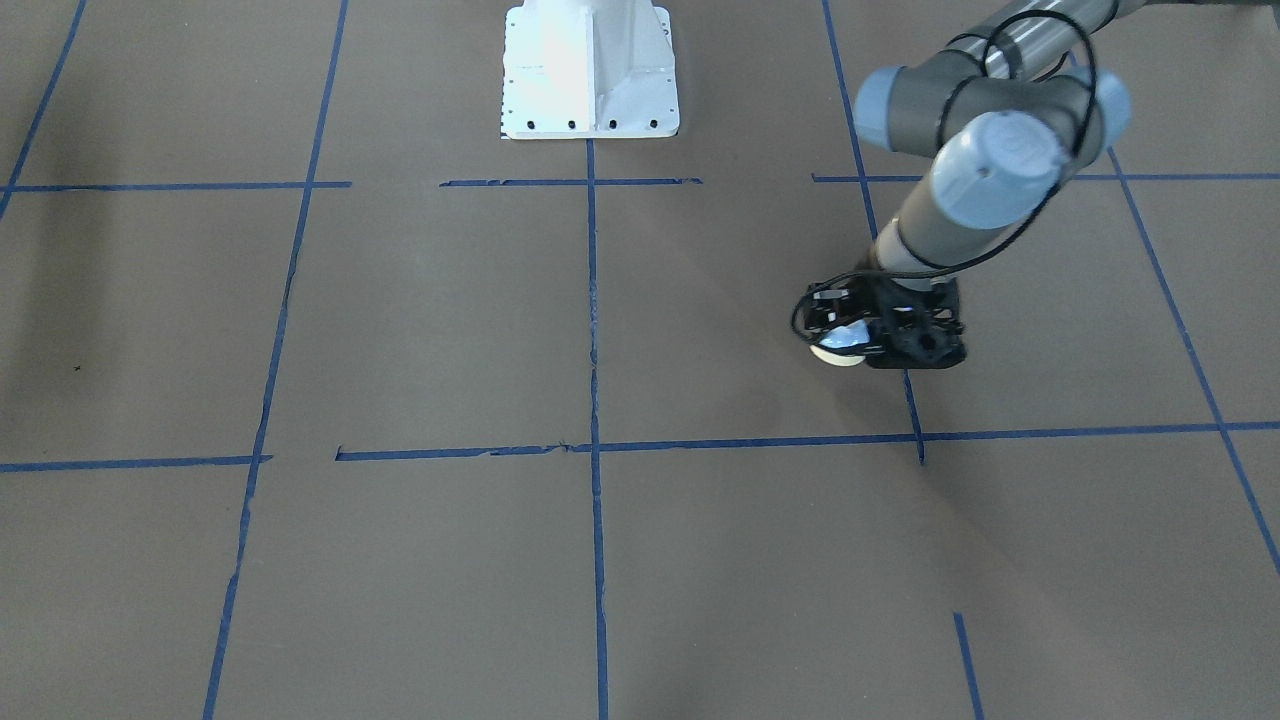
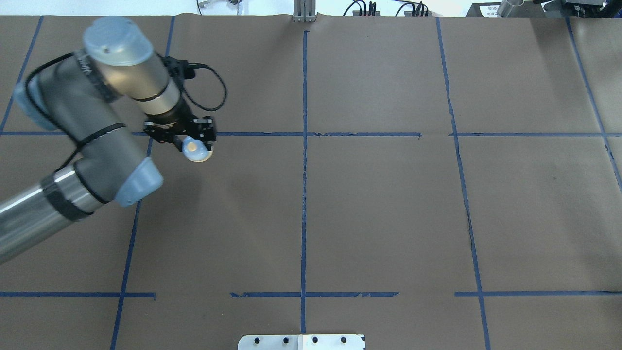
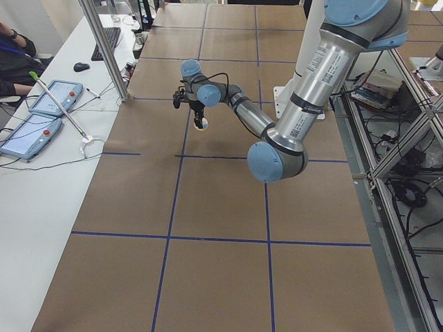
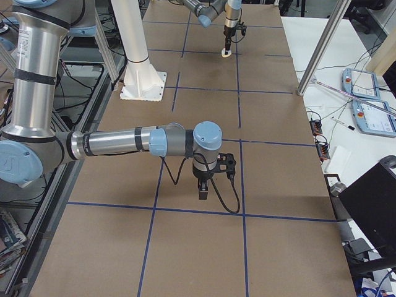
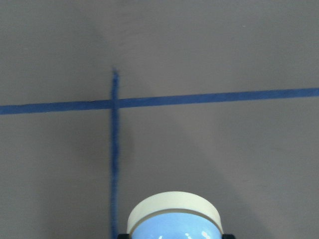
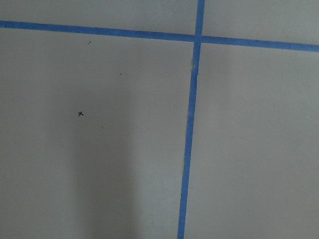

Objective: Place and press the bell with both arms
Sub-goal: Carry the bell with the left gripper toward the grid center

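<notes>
Sitting within the left gripper (image 2: 190,141) is the bell (image 2: 196,150).

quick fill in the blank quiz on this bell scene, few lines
1. The bell is held in the ___ gripper.
2. The button on top of the bell is ___.
3. The table is gridded with ___ tape.
4. The pedestal is ___.
Missing words: left; cream; blue; white.
</notes>
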Motion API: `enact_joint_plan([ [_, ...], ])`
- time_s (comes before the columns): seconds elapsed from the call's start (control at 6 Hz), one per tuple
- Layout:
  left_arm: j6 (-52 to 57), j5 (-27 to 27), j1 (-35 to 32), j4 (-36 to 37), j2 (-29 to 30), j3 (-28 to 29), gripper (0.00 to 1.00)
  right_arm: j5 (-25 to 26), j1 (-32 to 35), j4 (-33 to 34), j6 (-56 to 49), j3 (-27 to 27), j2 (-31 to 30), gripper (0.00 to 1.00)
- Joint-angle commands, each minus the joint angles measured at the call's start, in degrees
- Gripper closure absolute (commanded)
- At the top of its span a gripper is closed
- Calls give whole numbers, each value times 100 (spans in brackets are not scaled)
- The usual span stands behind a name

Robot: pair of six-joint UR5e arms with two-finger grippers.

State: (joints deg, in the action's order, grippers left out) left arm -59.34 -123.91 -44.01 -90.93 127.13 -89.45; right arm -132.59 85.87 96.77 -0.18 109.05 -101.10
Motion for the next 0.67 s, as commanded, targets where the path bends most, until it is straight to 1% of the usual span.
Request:
enact_joint_plan([
  [0.0, -1049, 530, 593, -47, 1920, 1859, 99, 5, 0, 0, 1, -16, 20, 0],
  [0.17, -1149, 551, 691, -56, 2469, 2522, 99, 5, 0, 0, 1, -16, 20, 0],
  [0.33, -1150, 630, 805, -213, 2475, 2616, 95, 5, 0, 0, 1, -24, 20, 0],
  [0.5, -1150, 631, 824, -223, 2475, 2660, 85, 5, -9, 0, 1, -24, 20, 0],
])
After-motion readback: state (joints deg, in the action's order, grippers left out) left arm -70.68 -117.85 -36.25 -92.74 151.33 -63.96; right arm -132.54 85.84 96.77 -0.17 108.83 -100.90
